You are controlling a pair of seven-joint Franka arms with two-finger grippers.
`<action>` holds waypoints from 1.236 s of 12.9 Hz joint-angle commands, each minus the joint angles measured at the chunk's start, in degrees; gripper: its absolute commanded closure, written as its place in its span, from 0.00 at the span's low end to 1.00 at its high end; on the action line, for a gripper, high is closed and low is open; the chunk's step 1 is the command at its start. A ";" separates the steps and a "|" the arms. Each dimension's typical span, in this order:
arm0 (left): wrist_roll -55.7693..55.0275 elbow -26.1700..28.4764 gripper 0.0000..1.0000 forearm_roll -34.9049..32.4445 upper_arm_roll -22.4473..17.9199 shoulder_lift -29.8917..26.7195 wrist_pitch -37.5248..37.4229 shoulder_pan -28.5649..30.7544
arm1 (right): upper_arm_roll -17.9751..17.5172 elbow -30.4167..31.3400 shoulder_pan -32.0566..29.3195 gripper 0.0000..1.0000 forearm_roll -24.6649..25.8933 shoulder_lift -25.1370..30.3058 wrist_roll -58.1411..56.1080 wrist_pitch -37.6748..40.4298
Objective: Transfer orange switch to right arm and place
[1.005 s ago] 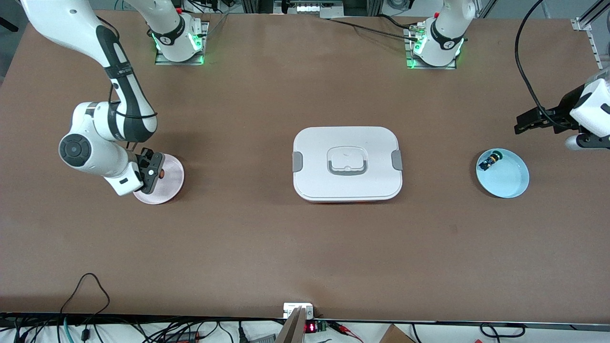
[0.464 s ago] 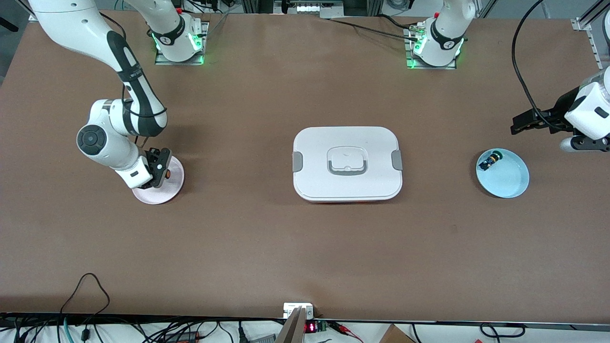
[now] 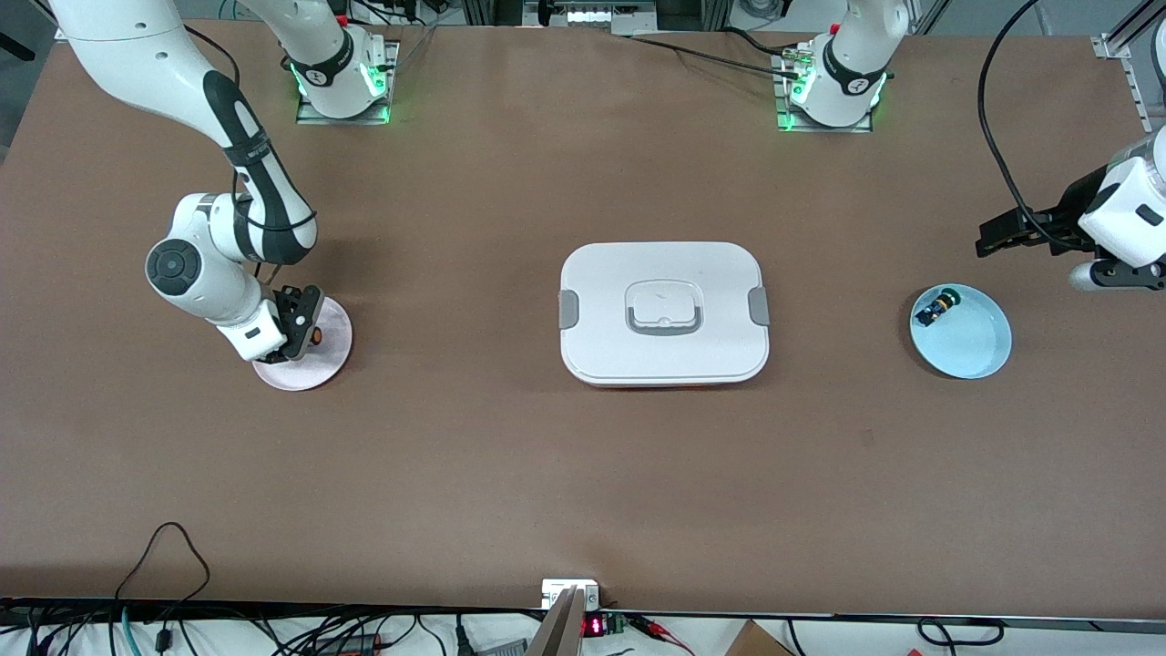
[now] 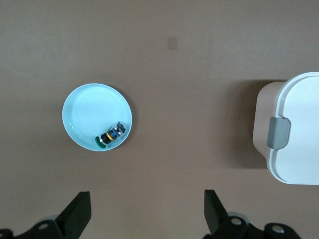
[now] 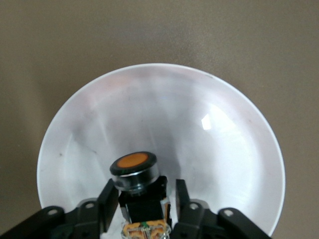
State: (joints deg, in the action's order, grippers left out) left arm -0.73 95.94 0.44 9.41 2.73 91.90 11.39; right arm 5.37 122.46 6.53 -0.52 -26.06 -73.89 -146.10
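Note:
The orange switch (image 5: 135, 172), black with a round orange cap, sits between the fingers of my right gripper (image 5: 146, 199), which is opening around it. The cap points sideways, low over the pink plate's middle. In the front view the right gripper (image 3: 308, 325) hangs over that plate (image 3: 321, 364) at the right arm's end of the table, and a bit of the orange cap (image 3: 319, 337) shows. My left gripper (image 3: 989, 239) is open and empty. It hangs over bare table beside the blue plate (image 3: 975, 351).
The blue plate (image 4: 82, 112) holds a small black switch with blue and green parts (image 4: 110, 135), also seen in the front view (image 3: 936, 308). A closed white lidded box (image 3: 663, 312) stands at mid table; its end shows in the left wrist view (image 4: 299, 129).
The right gripper came down over the pink plate and is now opening around the orange switch. The left arm barely moved.

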 commanded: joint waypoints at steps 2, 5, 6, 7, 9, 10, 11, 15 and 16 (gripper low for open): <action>-0.41 -0.14 0.00 0.79 0.35 -0.36 -1.20 0.30 | -1.23 -3.70 0.06 0.00 -0.09 5.39 11.89 8.61; -0.50 -0.14 0.00 0.79 0.44 -0.36 -1.20 0.22 | -1.33 -12.39 0.06 0.00 -0.53 6.72 29.44 22.65; -0.42 -0.14 0.00 0.88 0.44 -0.44 -1.20 0.22 | -1.33 -15.29 0.06 0.00 -1.32 6.90 35.59 28.18; -0.42 -0.14 0.00 0.88 0.44 -0.45 -1.20 0.30 | -1.33 -18.89 0.15 0.00 -1.41 6.81 42.18 34.85; -0.42 -0.14 0.00 0.88 0.44 -0.45 -1.20 0.30 | -1.33 -24.61 0.24 0.00 -1.41 6.90 53.09 44.02; -0.42 -0.14 0.00 0.88 0.44 -0.45 -1.20 0.22 | -1.33 -26.99 0.15 0.00 -1.50 7.07 57.76 47.54; -0.42 -0.14 0.00 0.88 0.44 -0.45 -1.20 0.30 | -1.33 -29.19 0.24 0.00 -1.50 7.33 61.72 50.62; -0.33 -0.14 0.00 1.84 0.35 -0.36 -1.20 0.39 | -1.33 -37.27 0.67 0.00 -1.15 8.39 74.14 64.51; -0.24 -0.14 0.00 2.19 0.35 -0.44 -1.20 0.39 | -1.33 -40.17 0.59 0.00 -0.89 9.00 74.15 66.97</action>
State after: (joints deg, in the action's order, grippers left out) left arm -0.76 95.94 1.32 9.58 2.73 91.47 11.39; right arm 4.22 87.01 7.12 -1.20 -17.94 -2.23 -84.12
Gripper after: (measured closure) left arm 0.000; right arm 0.000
